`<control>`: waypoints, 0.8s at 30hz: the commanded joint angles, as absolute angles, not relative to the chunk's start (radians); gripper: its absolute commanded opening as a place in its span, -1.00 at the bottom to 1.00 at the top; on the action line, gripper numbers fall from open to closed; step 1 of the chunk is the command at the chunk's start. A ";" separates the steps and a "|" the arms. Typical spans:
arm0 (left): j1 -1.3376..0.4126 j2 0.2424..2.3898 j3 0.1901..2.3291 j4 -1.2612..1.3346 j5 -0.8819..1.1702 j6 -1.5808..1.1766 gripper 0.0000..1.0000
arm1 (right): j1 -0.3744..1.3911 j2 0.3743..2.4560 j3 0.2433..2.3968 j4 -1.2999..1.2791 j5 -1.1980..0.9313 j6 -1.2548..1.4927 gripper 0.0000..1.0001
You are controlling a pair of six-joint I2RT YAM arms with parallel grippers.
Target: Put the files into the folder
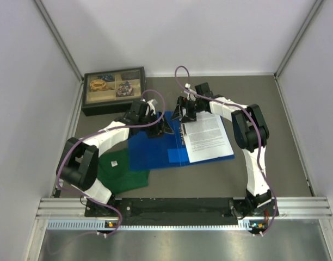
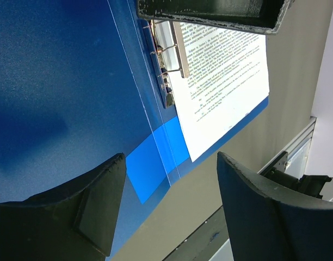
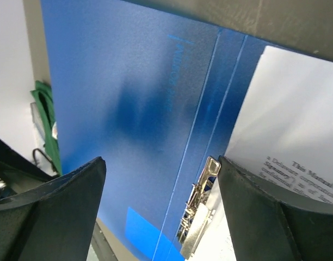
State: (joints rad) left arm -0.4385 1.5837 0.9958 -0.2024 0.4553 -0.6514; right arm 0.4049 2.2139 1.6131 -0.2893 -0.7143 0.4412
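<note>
The folder (image 1: 153, 149) lies open and flat on the worktop (image 1: 278, 163), spine running away from the arm bases. The files (image 1: 207, 136) rest on its right half, their inner edge against the metal clip (image 3: 198, 209) at the spine; whether the clip grips them I cannot tell. The left claw (image 2: 171, 171) hangs over the bare left half near the spine, jaws spread wide with nothing between them. The right claw (image 3: 161, 168) is above the spine's far end, also wide open and empty. A green shirt (image 1: 123, 173) lies partly under the folder's left near corner. A box (image 1: 113, 91) sits at the far left.
</note>
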 commanded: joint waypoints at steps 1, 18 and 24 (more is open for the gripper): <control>-0.436 1.545 0.988 -0.173 0.457 -0.637 0.44 | 0.400 2.227 1.597 -0.183 -0.795 0.494 0.62; -0.436 1.532 0.977 -0.155 0.453 -0.647 0.45 | 0.408 2.070 1.470 -0.090 -0.907 0.554 0.56; -0.436 1.546 0.959 -0.117 0.459 -0.658 0.45 | 0.440 1.953 1.378 -0.172 -0.845 0.526 0.57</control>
